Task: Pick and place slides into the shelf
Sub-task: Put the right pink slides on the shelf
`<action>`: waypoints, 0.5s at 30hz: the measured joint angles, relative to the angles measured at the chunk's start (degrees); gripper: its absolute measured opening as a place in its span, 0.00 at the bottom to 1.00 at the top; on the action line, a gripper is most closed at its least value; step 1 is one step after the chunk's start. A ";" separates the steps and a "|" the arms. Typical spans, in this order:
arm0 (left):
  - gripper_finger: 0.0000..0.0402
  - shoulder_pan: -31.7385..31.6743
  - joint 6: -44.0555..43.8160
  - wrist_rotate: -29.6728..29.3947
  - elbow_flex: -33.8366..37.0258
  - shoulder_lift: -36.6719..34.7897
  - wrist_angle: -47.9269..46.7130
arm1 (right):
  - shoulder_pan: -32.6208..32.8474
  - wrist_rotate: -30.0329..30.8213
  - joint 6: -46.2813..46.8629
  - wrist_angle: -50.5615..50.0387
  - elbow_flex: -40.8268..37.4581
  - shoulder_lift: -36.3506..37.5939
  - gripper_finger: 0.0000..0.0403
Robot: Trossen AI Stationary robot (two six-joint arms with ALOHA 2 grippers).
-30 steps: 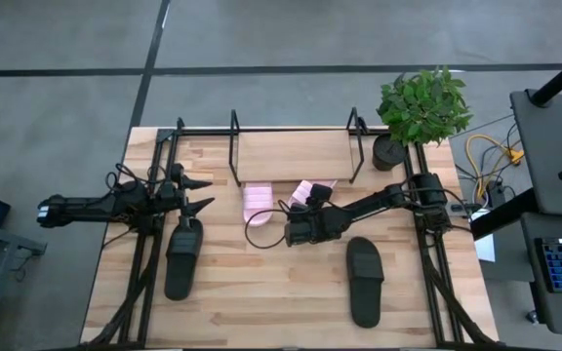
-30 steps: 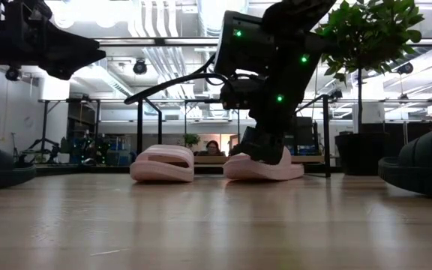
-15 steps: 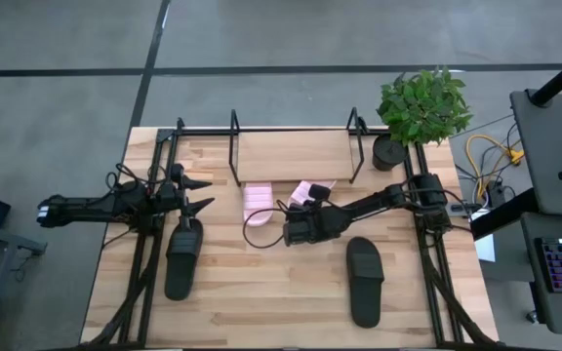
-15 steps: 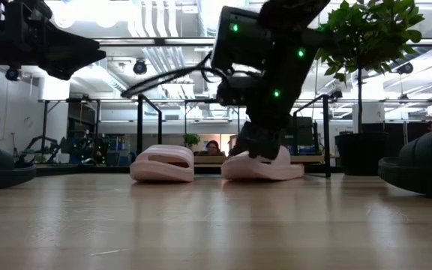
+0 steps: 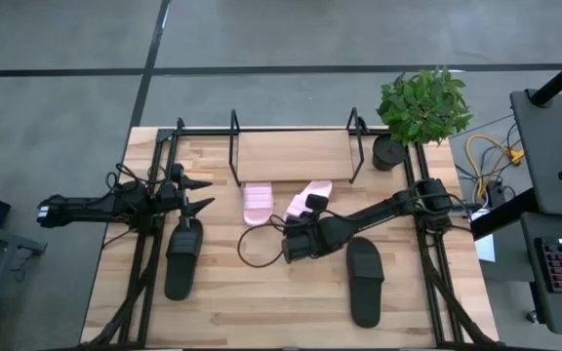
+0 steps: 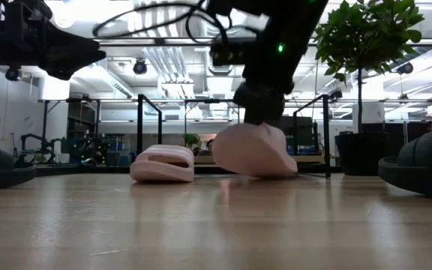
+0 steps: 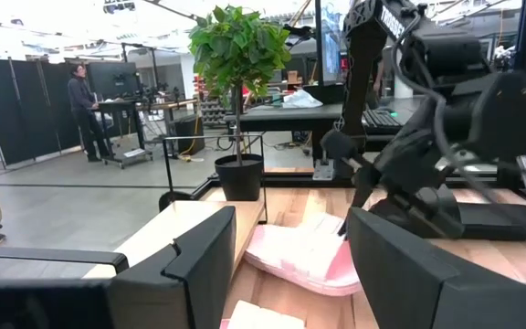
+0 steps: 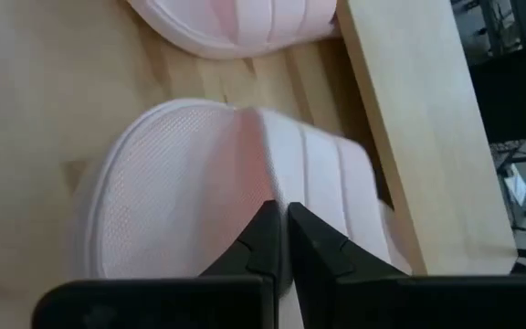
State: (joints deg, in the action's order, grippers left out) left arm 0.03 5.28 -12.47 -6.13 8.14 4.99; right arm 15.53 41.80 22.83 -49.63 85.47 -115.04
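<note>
Two light pink slides lie in front of the shelf (image 5: pixel 292 152). My right gripper (image 5: pixel 310 206) is shut on the right one (image 5: pixel 312 193), which shows tipped up in the low view (image 6: pixel 253 150). The other pink slide (image 5: pixel 258 203) rests flat on its sole on the table. One black slide (image 5: pixel 183 255) lies at the left, another (image 5: pixel 364 279) at the right. My left gripper (image 5: pixel 201 193) hovers open above the table, just beyond the left black slide's far end. My right gripper pinches the pink slide between its two fingers (image 8: pixel 265 239), at the strap's edge (image 8: pixel 277 187) beside the footbed. The fingers come from above, slanting in from the near side. The slide hangs tilted below them, sole partly showing; whether its low end (image 6: pixel 285 171) touches the table, I cannot tell.
A potted plant (image 5: pixel 422 103) stands at the table's far right corner beside the shelf. The shelf's upright loops (image 5: pixel 234 146) rise at its sides. A loose cable (image 5: pixel 257 249) curls by my right wrist. Bare wood lies between the two black slides.
My right gripper has shut on the right pink slide, then risen and drawn back a little toward the near edge. The pink slide, flat on the table a second ago, has been tipped up and pulled away from the shelf, its sole now showing in the low view.
</note>
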 joint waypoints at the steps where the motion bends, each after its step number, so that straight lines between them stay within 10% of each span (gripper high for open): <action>1: 0.49 -0.02 0.00 -0.02 0.00 0.02 0.00 | 0.32 0.00 0.08 -0.03 0.16 0.38 0.02; 15: 0.49 -0.02 -0.02 0.00 0.00 -0.11 0.00 | 3.77 2.30 -0.27 0.61 0.45 7.43 0.02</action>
State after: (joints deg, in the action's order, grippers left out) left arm 0.01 5.26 -12.47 -6.13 8.03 4.99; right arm 19.30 44.10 22.56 -49.01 85.92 -107.61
